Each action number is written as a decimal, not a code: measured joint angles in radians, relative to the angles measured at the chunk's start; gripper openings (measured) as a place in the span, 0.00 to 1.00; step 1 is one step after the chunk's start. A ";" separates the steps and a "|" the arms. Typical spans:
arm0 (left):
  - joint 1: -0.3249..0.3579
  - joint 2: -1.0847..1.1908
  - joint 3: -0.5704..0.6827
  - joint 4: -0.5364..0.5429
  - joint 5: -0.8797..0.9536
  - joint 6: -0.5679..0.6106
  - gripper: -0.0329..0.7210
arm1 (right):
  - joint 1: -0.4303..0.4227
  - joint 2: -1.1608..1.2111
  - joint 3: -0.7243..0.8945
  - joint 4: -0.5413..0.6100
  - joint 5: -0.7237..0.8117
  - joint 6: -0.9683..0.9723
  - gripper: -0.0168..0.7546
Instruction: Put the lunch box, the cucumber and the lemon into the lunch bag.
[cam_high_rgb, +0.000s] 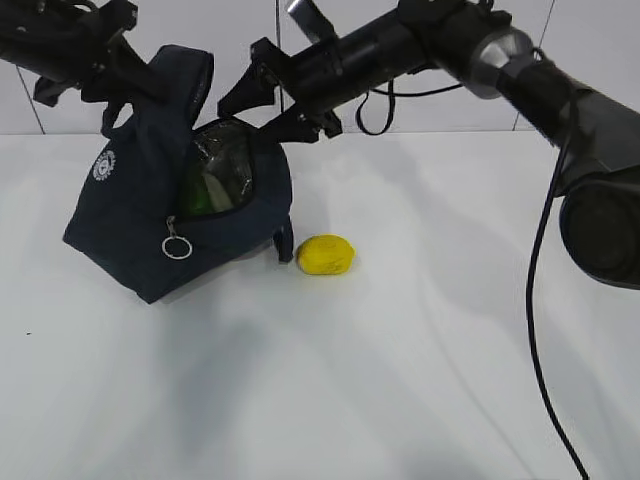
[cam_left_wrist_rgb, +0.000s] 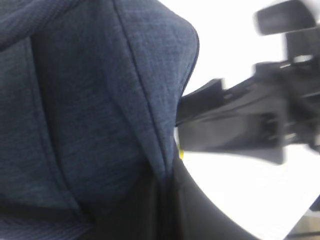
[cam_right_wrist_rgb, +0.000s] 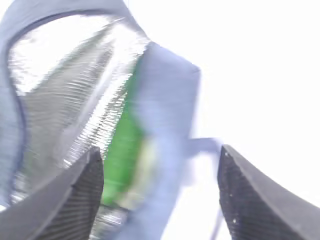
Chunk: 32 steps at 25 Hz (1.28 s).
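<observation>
Counts: one lunch bag, one lemon, one green item inside the bag, two arms.
Lunch bag: dark navy woven fabric, boxy, soft-sided; sits tilted on the white table at far left, mouth turned up and to the right. Crinkled silver foil lining shows through the opening. Round white emblem on its left face. One silver ring pull hangs on the near face.
Green item: the cucumber, smooth and bright green, lies inside the bag against the lining; blurred in the right wrist view, a sliver seen in the exterior view.
Lunch box: not identifiable in any view; a pale edge shows under the bag's near bottom corner, cannot tell what it is.
Lemon: bright yellow, oval, slightly dimpled skin; rests on the table just right of the bag, close to its lower right corner, outside it.
Left gripper: black, at the bag's top left; fingers clenched on the bag's handle fabric, holding that side raised. The left wrist view is about half filled with navy cloth.
Right gripper: black, at the bag's mouth on its upper right edge; ribbed dark fingers spread apart, released, nothing between them.
Table: smooth, white, matte.
</observation>
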 joint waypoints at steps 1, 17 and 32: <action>0.014 0.000 0.000 0.000 0.000 0.000 0.05 | -0.005 0.000 -0.033 -0.041 0.002 0.000 0.71; 0.128 0.000 0.000 0.091 0.082 -0.015 0.05 | -0.009 -0.021 -0.154 -0.325 0.026 0.072 0.71; 0.128 0.000 0.000 0.120 0.108 -0.015 0.05 | -0.001 -0.089 -0.154 -0.654 0.033 0.033 0.71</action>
